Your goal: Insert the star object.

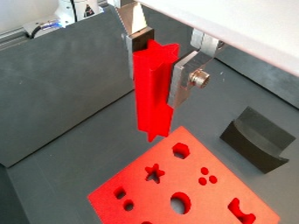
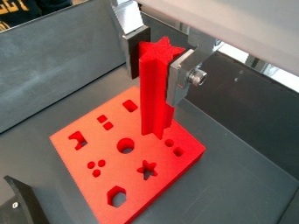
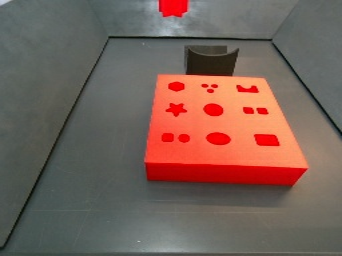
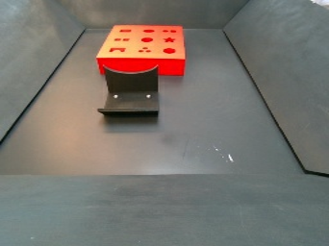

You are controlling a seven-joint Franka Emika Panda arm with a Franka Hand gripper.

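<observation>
Carrying the slender bright red star-section peg, the star object [image 2: 155, 87], upright between its flat silver fingers [image 2: 183, 80], the parallel-jaw gripper [image 1: 156, 54] hangs high above the bin, its jaws clamped on the peg's upper half, as both wrist views show. In a side view only the peg's lower tip shows at the 12 o'clock edge of the frame, well above the wide flat red block with shaped holes [image 3: 221, 135]. The step in hand looks like the carry and alignment phase: the peg is lifted clear and already over its socket. The star-shaped hole [image 3: 175, 109] sits in the block's column nearest 9 o'clock in that side view, second from the far edge, between a hexagon hole and a pair of small ones, one square and one round. The next move probably calls for lowering the peg straight down towards that hole, twisting it so the star points match. A dark grey L-shaped fixture [image 3: 209, 58] stands on the floor just beyond the block's far edge, at 12 o'clock from it. The floor is smooth matte dark grey [image 4: 193, 125], walled by sloping grey panels, with open room around the block.
</observation>
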